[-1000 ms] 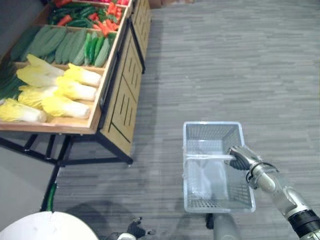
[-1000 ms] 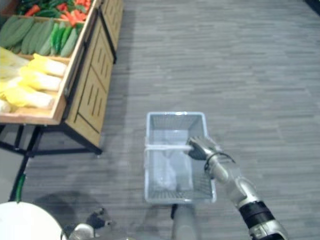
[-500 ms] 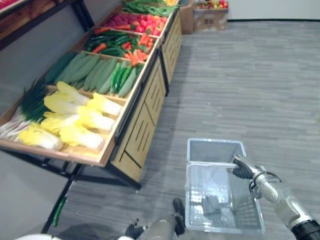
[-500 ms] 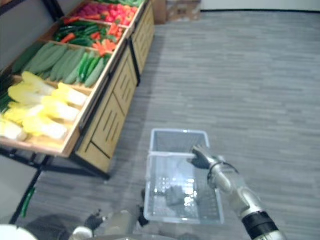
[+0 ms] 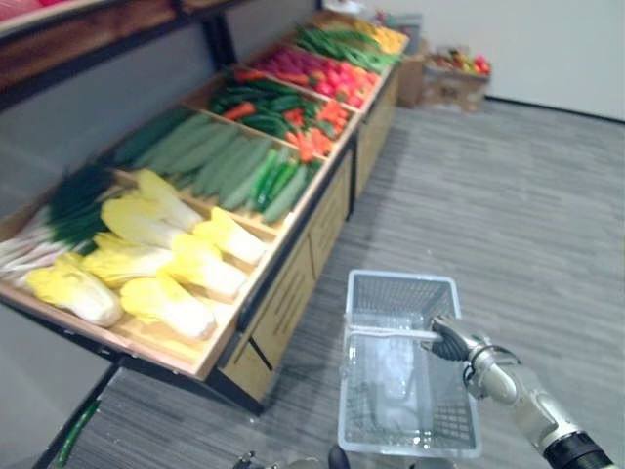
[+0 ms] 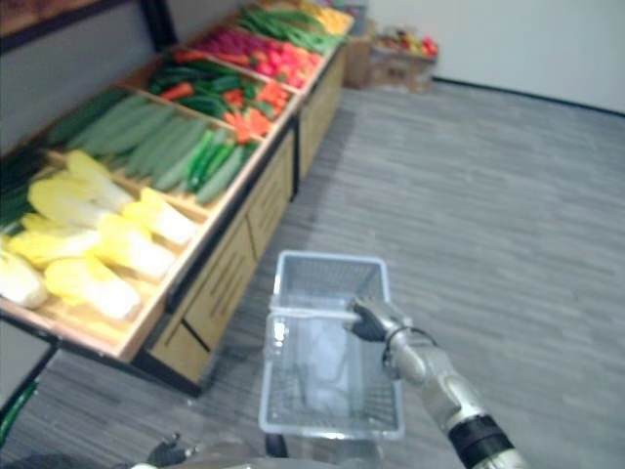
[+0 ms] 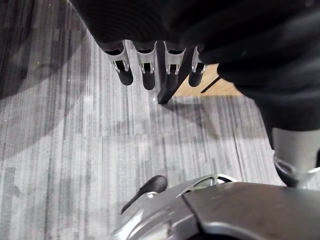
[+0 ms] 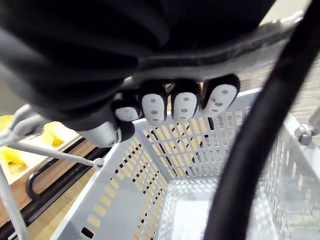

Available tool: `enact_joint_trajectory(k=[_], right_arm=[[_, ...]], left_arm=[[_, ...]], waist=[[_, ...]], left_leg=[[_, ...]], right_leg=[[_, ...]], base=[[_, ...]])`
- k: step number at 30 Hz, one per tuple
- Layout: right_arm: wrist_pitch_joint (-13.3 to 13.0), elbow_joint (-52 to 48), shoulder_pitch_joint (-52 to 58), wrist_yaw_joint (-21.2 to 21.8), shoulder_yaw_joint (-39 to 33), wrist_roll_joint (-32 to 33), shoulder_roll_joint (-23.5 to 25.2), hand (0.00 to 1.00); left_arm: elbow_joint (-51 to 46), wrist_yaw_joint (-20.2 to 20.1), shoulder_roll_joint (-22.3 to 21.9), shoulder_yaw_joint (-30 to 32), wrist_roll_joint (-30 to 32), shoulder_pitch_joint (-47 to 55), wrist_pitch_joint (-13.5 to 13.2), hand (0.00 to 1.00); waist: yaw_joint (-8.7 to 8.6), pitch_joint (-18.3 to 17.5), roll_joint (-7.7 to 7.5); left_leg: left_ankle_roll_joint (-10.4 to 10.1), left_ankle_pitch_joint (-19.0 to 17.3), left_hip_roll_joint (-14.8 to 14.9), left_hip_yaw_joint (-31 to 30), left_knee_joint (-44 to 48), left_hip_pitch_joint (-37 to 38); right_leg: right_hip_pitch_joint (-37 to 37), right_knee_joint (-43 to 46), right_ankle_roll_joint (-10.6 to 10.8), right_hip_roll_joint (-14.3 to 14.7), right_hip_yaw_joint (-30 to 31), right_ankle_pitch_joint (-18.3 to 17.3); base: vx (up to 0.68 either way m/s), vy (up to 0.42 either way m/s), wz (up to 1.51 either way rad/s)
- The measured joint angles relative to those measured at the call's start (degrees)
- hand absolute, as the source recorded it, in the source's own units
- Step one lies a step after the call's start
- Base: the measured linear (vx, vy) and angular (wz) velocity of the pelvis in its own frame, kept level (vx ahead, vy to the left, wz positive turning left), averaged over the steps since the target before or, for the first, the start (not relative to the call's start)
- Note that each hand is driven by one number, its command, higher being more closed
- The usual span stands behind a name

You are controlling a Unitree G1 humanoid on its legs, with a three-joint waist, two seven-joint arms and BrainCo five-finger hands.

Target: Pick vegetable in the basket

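Item: grey mesh basket (image 5: 398, 296), carried beside the front of the wooden display stand (image 5: 293, 293), over the grey floor (image 5: 508, 195). Its mesh bottom shows bare in the right wrist view, so by judgement no vegetable is in it yet. Holder: right robot hand (image 5: 451, 340), fingers curled round one end of the thin wire handle (image 5: 386, 333). Spare: left robot hand (image 7: 146, 62), fingers straight and slack, holding nothing, hanging low above the floor near the stand's base. Stock, all on the sloped stand and well apart from both hands: yellow napa cabbages (image 5: 161, 259) in the nearest compartment, long pale-green gourds (image 5: 200, 156) beyond them, darker cucumbers (image 5: 278, 186) beside those, orange carrots and red vegetables (image 5: 317, 117) farther along. Risks, as judged: the grip sits off-centre on the handle, so a heavy cabbage dropped in may tip the basket or slide the wire through the fingers. The basket hangs close to the stand, and a swing or step could knock it against the wooden front. The left robot hand has a long rise from low down and may clip the tray's raised lip on the way. The cabbages lie packed and touching on a slope, so pulling one may roll its neighbours toward the edge. A broad, smooth cabbage may prove too wide for a sure one-handed grasp, which makes a cucumber the safer pick.
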Motion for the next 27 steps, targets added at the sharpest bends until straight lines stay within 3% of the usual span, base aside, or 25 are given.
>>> enact_joint_trajectory(k=[2,4,6,7,8,9,10,11,12,14,15,17,18,20,24,27], right_arm=[[0.08,-0.23,0.39,0.12,-2.02,0.18,-0.50,1.00],[0.13,0.29,0.48,0.12,-2.41,0.22,-0.70,1.00],[0.10,0.56,0.68,0.24,-2.73,0.23,-0.52,1.00],[0.04,0.56,0.75,0.27,-2.73,0.28,-0.37,1.00],[-0.09,0.51,0.89,0.29,-2.77,0.46,0.46,1.00],[-0.25,0.43,1.84,0.32,-3.14,0.47,1.31,1.00],[-0.25,0.42,2.50,0.37,-3.44,0.46,1.31,1.00],[0.06,0.66,3.50,0.53,-3.87,0.47,0.95,1.00],[0.24,0.85,3.44,0.44,-5.25,0.47,0.87,1.00],[0.08,0.87,3.53,0.78,-5.45,0.43,-0.69,1.00],[-0.02,0.89,3.69,0.74,-5.82,0.57,-1.05,1.00],[0.03,0.90,4.21,0.74,-6.12,1.13,-1.08,1.00],[0.13,0.90,5.33,0.72,-6.56,1.46,-1.09,1.00],[0.30,0.89,6.33,0.68,-7.27,1.47,-0.99,1.00],[0.80,0.90,8.52,-0.19,-9.97,1.47,-0.62,1.00],[0.80,0.88,9.27,-0.54,-12.04,1.52,0.65,1.00]], left_arm=[[0.28,0.08,0.00,-1.12,-2.07,-1.33,-0.11,0.00],[0.14,0.19,-0.42,-1.44,-2.71,-2.09,-0.13,0.00],[0.05,0.23,-0.40,-2.21,-2.76,-2.27,-0.53,0.00],[0.05,0.24,-0.30,-2.26,-2.77,-2.15,-0.62,0.00],[0.10,0.34,-0.12,-2.30,-2.92,-1.72,-0.73,0.00],[0.15,0.51,0.87,-2.36,-2.91,-1.76,-0.81,0.00],[0.54,0.48,0.97,-2.29,-2.89,-2.00,-0.81,0.00],[1.00,0.46,0.27,-2.02,-2.87,-2.05,-0.82,0.00],[1.18,0.48,-1.31,-1.52,-2.89,-1.34,-0.83,0.00],[1.51,0.35,-1.88,-0.71,-2.86,-0.99,-0.87,0.00],[1.49,0.39,-1.97,0.48,-2.92,-1.03,-0.81,0.00],[1.50,0.43,-1.72,1.23,-4.18,-1.47,-0.68,0.00],[1.22,0.53,-1.27,1.51,-5.07,-1.96,-0.70,0.00],[0.87,0.52,-1.00,1.40,-5.06,-1.98,-0.72,0.00],[0.48,0.64,-1.16,1.33,-4.99,-2.27,-0.70,0.00],[0.49,0.81,-1.51,1.40,-4.92,-2.22,-0.69,0.00]], waist=[[-0.90,0.15,0.29],[-0.72,0.10,0.31],[0.18,0.18,0.53],[0.30,0.15,0.47],[0.72,-0.19,-0.18],[0.90,-0.79,-1.54],[0.88,-0.95,-1.53],[0.87,-1.12,-0.58],[1.00,-2.43,2.22],[0.44,-2.80,3.20],[-0.48,-2.69,3.07],[-0.63,-2.30,2.51],[-0.61,-1.16,0.73],[-0.58,-0.84,0.64],[-0.94,-0.67,0.97],[-1.26,-0.65,1.87]], left_leg=[[-0.46,-0.21,0.29,-7.99,0.91,1.55],[-1.67,-0.94,0.77,-12.46,1.37,1.95],[-4.54,-3.36,2.37,-19.18,4.01,1.45],[-5.22,-4.12,2.81,-20.48,4.67,1.38],[-7.48,-6.27,3.52,-23.54,6.41,1.36],[-8.94,-8.36,3.56,-25.98,7.49,1.20],[-9.79,-9.54,4.05,-27.26,8.18,1.09],[-10.79,-10.94,6.02,-28.02,9.21,0.90],[-11.87,-10.50,9.27,-27.61,9.84,0.38],[-13.77,-6.80,11.20,-27.34,11.54,-1.59],[-14.38,-3.74,11.93,-27.18,14.16,-3.72],[-14.72,-0.22,12.40,-25.51,15.66,-4.76],[-14.50,4.89,12.95,-22.57,16.22,-5.62],[-13.39,7.78,15.02,-16.76,16.26,-5.86],[-12.58,7.97,16.05,-4.60,13.64,-6.54],[-12.81,8.43,15.88,-2.92,5.99,-6.27]], right_leg=[[-0.98,-17.02,-0.94,0.94,1.92,-1.81],[-1.04,-28.92,-0.09,1.76,6.55,-1.22],[-0.90,-43.46,1.52,2.11,12.52,0.22],[-0.75,-45.75,2.16,1.92,12.98,0.60],[-0.13,-49.46,3.70,1.18,12.84,1.56],[0.69,-49.98,3.93,0.20,12.07,1.60],[0.90,-48.90,5.64,-0.07,11.08,4.96],[1.03,-46.41,5.75,0.76,8.06,6.61],[1.05,-44.73,4.05,3.01,5.19,4.31],[1.25,-41.68,2.28,3.58,1.54,2.19],[2.37,-39.86,0.94,3.32,-2.26,0.60],[4.05,-39.73,0.03,3.02,-4.81,-0.47],[6.65,-40.76,-1.05,2.64,-7.83,-1.35],[9.28,-42.47,-2.19,3.08,-11.58,-2.09],[11.11,-44.00,-2.52,3.46,-16.12,-3.35],[9.54,-44.07,-2.56,5.00,-16.79,-3.36]], base=[[0.35,-0.137,1.90],[0.33,-0.222,1.48],[0.39,-0.403,1.42],[0.33,-0.431,1.37],[0.30,-0.501,1.34],[0.28,-0.534,1.33],[0.24,-0.578,1.14],[0.25,-0.517,0.90],[0.27,-0.468,0.82],[0.29,-0.457,0.94],[0.26,-0.505,1.08],[0.14,-0.396,0.91],[0.08,-0.309,0.87],[0.05,-0.283,0.88],[0.00,-0.219,0.70],[-0.03,-0.042,0.21]])
